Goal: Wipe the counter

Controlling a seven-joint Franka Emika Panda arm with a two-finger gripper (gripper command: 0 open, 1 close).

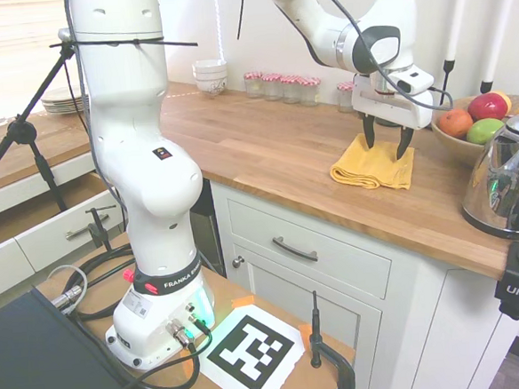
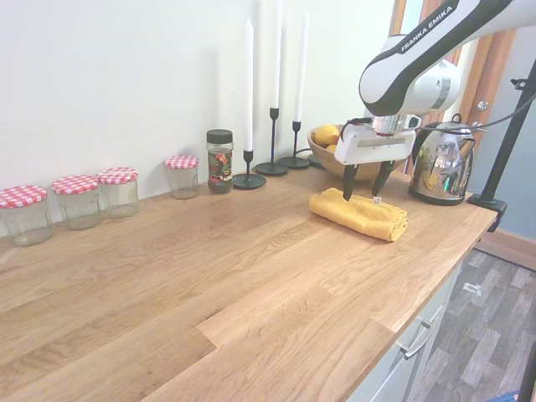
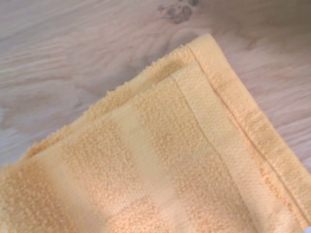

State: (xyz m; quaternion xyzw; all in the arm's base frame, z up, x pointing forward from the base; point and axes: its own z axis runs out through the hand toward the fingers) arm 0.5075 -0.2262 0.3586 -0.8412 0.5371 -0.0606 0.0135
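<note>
A folded yellow towel [image 1: 372,169] [image 2: 360,213] [image 3: 165,160] lies on the warm-brown wooden counter [image 1: 265,149] [image 2: 184,276]. My gripper [image 1: 387,146] [image 2: 365,186] hangs straight over the towel, open, with its two dark fingertips spread just above or touching the cloth's top. Nothing is held between the fingers. The wrist view is filled by the towel's folded corner with bare wood beside it.
A fruit bowl [image 1: 459,140] [image 2: 331,155] and a steel kettle [image 1: 508,181] [image 2: 441,163] stand close behind and beside the towel. Three candlesticks [image 2: 272,159], a spice jar [image 2: 219,161] and checked-lid jars [image 2: 79,201] [image 1: 279,84] line the wall. Stacked bowls [image 1: 210,75] sit farther along.
</note>
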